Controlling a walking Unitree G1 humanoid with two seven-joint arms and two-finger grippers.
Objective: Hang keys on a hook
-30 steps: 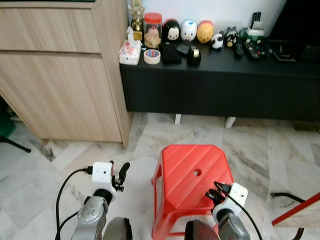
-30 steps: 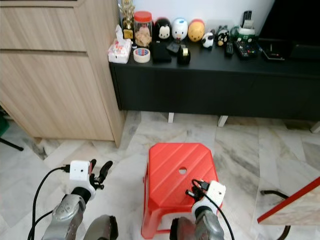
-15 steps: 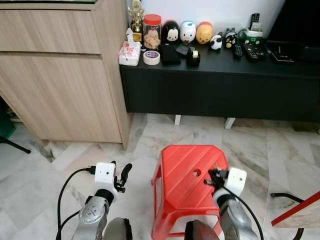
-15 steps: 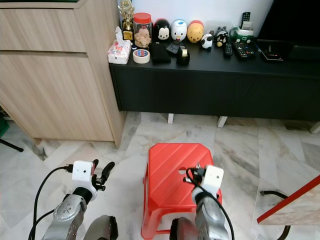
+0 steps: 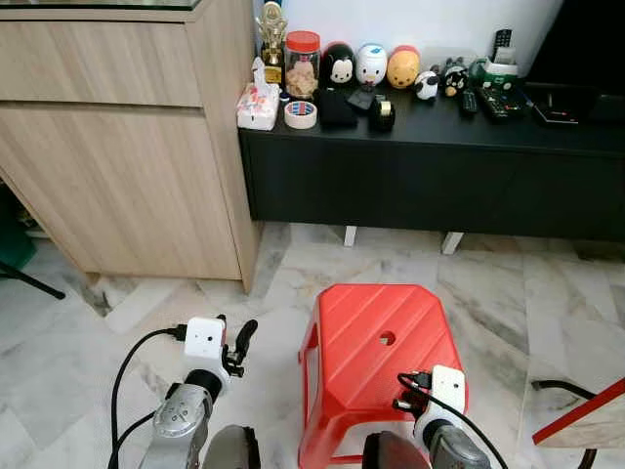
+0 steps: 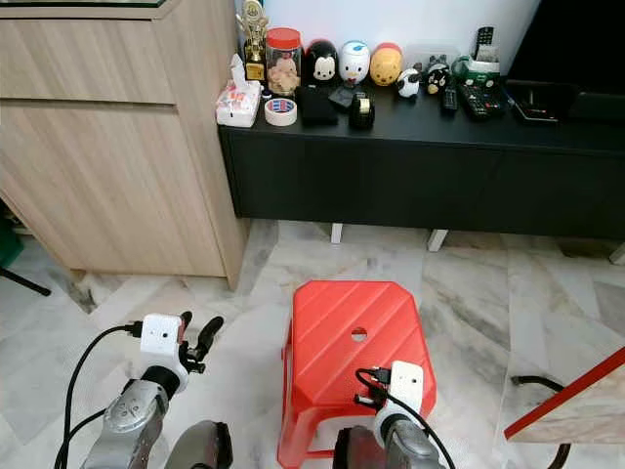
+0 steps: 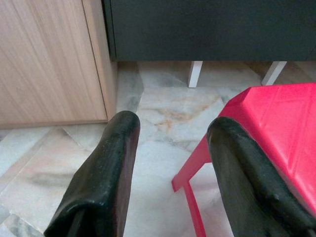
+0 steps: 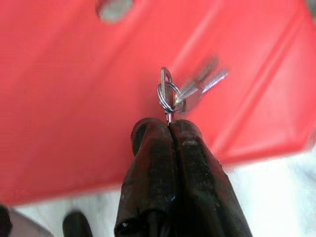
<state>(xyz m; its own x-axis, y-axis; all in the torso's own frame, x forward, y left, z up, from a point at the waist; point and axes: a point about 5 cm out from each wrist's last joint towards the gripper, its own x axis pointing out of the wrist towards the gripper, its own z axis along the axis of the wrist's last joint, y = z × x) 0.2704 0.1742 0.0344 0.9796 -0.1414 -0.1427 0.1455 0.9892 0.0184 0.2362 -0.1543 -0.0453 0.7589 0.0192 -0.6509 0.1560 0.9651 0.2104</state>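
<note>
A small set of keys (image 8: pixel 185 91) on a metal ring is seen pinched at the fingertips of the right tool (image 8: pixel 169 129), clenched tight on the ring's link, with the keys dangling blurred over the sloped top of a red plastic stool (image 5: pixel 376 363) at the lower centre of the head view. The pick-up is judged complete; the carry and the hanging itself are judged still to be done, since no hook can be made out anywhere in the frames. The left tool (image 7: pixel 168 148) is held released and empty, its fingers (image 7: pixel 101 177) spread over the marble floor (image 5: pixel 127 322) beside the stool. A wooden cabinet (image 5: pixel 117 137) is shown at upper left, and a black tabletop (image 5: pixel 469 122) crowded with figurines and a tape roll (image 5: pixel 300 114) across the top.
</note>
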